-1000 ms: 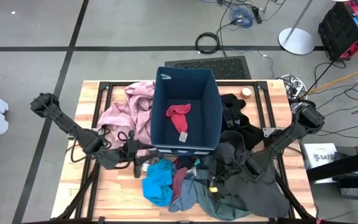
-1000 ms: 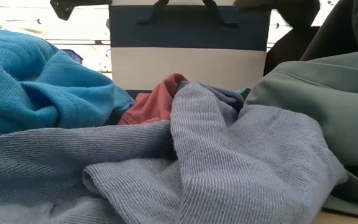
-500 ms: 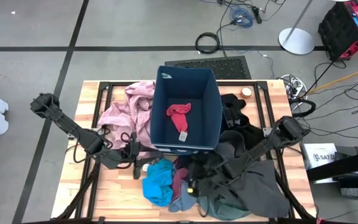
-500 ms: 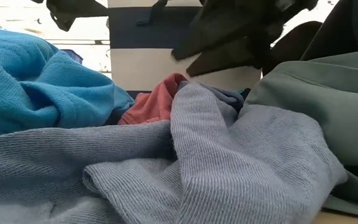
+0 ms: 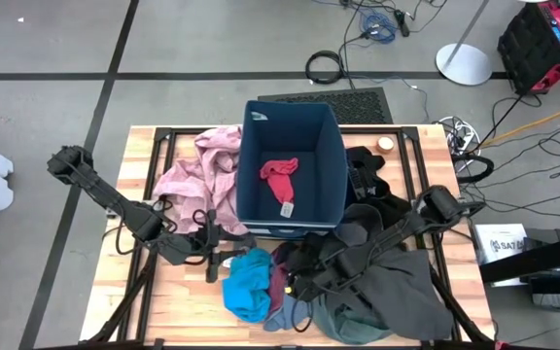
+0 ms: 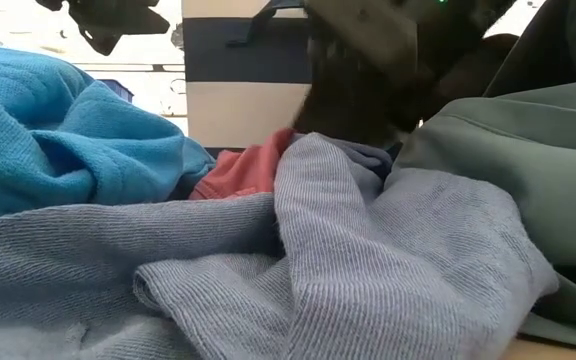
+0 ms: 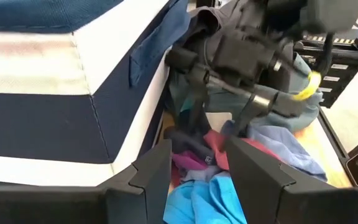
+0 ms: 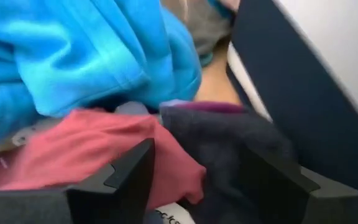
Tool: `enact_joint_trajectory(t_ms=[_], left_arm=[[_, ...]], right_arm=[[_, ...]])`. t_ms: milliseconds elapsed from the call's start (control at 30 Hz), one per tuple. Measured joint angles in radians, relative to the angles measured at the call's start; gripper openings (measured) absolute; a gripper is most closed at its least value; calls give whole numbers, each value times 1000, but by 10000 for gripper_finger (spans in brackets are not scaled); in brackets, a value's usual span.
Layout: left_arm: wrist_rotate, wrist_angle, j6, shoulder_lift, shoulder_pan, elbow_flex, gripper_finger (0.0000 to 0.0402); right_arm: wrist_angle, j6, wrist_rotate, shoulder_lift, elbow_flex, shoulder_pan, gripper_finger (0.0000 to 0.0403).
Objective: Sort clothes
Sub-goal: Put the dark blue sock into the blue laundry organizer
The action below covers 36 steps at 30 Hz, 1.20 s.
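A pile of clothes lies on the table in front of the navy bin [image 5: 244, 175]: a bright-blue piece [image 5: 246, 287], a red piece [image 8: 86, 149], a dark grey piece [image 8: 229, 137] and grey-green cloth [image 5: 358, 326]. A second red piece [image 5: 280, 175] lies inside the bin. The dusty-pink garment [image 5: 197, 175] lies left of the bin. My right gripper [image 7: 219, 127] is open, low over the pile, beside the bin's near wall. Its fingers stand on either side of the red and dark grey pieces. My left gripper [image 5: 212, 261] is open and empty near the bin's near left corner. My right gripper's open fingers [image 7: 194, 109] come down slanting from the table's right side onto the red piece [image 7: 219, 149] and the dark piece [image 7: 188, 140]. I cannot tell whether they touch the cloth.
The bin's near wall [image 7: 73, 124] stands close beside both grippers. A black garment [image 5: 367, 170] lies right of the bin. A large dark grey garment [image 5: 387, 282] covers the near right of the table. Bare wood [image 5: 178, 301] shows at the near left.
My right gripper has moved toward the table's left edge and down, over the pile, to the red and dark pieces in front of the bin. In the low view it has come down into sight in front of the bin wall.
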Motion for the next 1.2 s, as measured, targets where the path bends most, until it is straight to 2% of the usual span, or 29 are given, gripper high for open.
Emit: enact_joint_trajectory(t_ms=[67, 233, 367, 667, 767, 900, 1200], left_arm=[[0, 0, 0, 0, 0, 0, 164], [-1, -1, 1, 0, 0, 0, 164], [-5, -1, 3, 0, 0, 0, 164], [-7, -1, 3, 0, 1, 0, 164], [-7, 0, 2, 0, 1, 0, 164], [-7, 0, 0, 0, 1, 0, 164], [-13, 0, 0, 0, 1, 1, 164]], right_arm=[[18, 0, -17, 16, 0, 0, 224], [50, -9, -154, 20, 0, 18, 224], [4, 14, -189, 0, 0, 57, 224], [-43, -30, -179, -87, 0, 76, 224], [-57, -42, -124, -104, 1, 74, 224], [-163, 44, 3, -97, 0, 60, 224], [-123, -15, -32, -27, 0, 30, 223]])
